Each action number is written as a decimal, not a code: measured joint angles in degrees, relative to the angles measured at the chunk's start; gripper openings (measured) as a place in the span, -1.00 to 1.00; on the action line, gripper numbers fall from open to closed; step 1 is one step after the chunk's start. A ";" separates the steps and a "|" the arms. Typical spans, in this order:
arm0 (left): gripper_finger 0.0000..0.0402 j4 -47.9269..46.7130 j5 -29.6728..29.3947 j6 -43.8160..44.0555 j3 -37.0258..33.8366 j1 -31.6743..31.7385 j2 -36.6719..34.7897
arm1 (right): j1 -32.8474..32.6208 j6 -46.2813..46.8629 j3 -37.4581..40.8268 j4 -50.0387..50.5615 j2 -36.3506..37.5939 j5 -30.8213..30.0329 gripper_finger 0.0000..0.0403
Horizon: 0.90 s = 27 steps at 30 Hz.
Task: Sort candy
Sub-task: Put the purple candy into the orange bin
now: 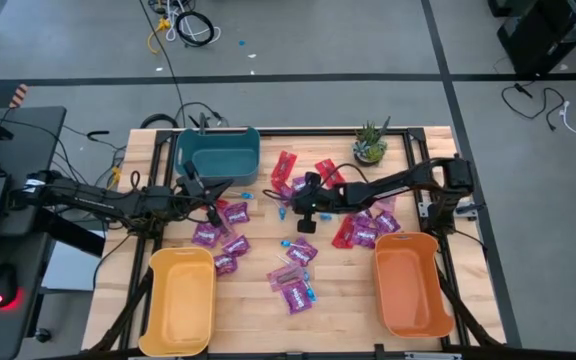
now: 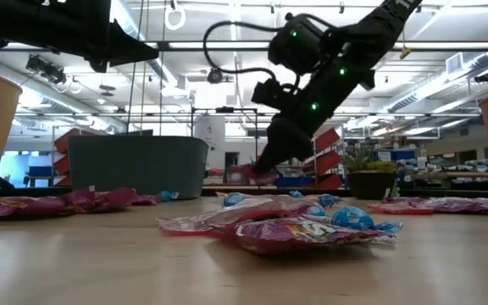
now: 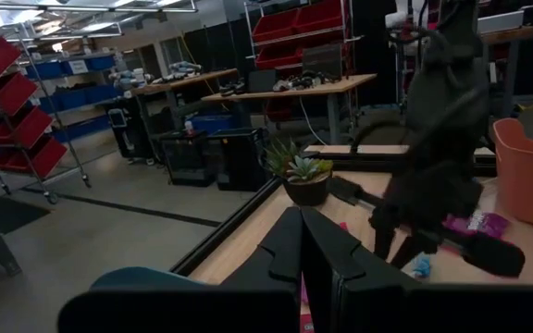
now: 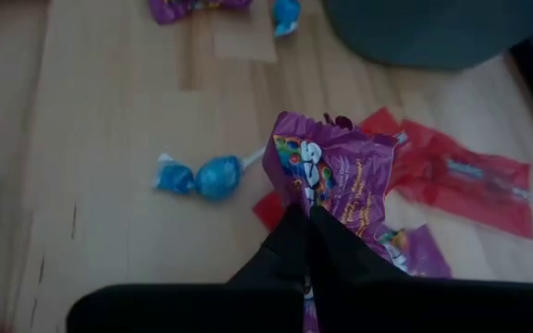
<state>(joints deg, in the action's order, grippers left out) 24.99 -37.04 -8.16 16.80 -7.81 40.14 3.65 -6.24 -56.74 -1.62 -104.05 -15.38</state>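
- Wooden worktop point(image 1: 338, 290) on a grey floor carries three plastic bins: a teal bin point(image 1: 218, 152) at the far left, a yellow bin point(image 1: 180, 300) at the near left and an orange bin point(image 1: 412, 284) at the near right.
- Small potted plant point(image 1: 370, 143) stands at the far edge, right of the middle.
- Candy lies scattered across the middle of the worktop: purple packets point(image 1: 226, 228) in a group just right of the yellow bin's far end, more of them with blue lollipops point(image 1: 310, 294) nearer the front, and red packets point(image 1: 285, 166) beside the teal bin.
- The right pincer point(image 4: 309, 215) is down among the sweets near the middle, clenched on the edge of a purple packet point(image 4: 331, 178), which stands up crumpled from the fingertips.
- Beside that packet lie a blue lollipop point(image 4: 202, 175) on bare wood and a flat red packet point(image 4: 470, 179) on its other side.
- The left pincer point(image 3: 302, 242) hangs above the worktop just in front of the teal bin, its fingers pressed together with nothing between them.
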 joint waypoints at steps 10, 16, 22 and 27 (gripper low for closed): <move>-0.97 0.00 0.00 -0.01 0.00 0.00 0.00 | -0.94 2.24 -0.05 8.75 10.47 0.03 -1.00; -0.97 0.76 0.00 -0.05 0.00 0.00 0.00 | -2.25 6.61 -0.12 16.24 19.83 0.37 -1.00; -0.97 1.01 0.00 -0.07 0.00 0.00 0.00 | -4.50 10.46 -0.14 23.12 26.64 2.73 -1.00; -0.97 0.96 0.00 -0.10 0.00 0.02 0.00 | -7.84 10.47 -0.16 28.95 30.04 7.93 -1.00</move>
<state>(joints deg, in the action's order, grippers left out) 25.96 -37.04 -8.25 16.80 -7.79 40.14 -4.19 4.23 -56.90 27.32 -74.01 -7.45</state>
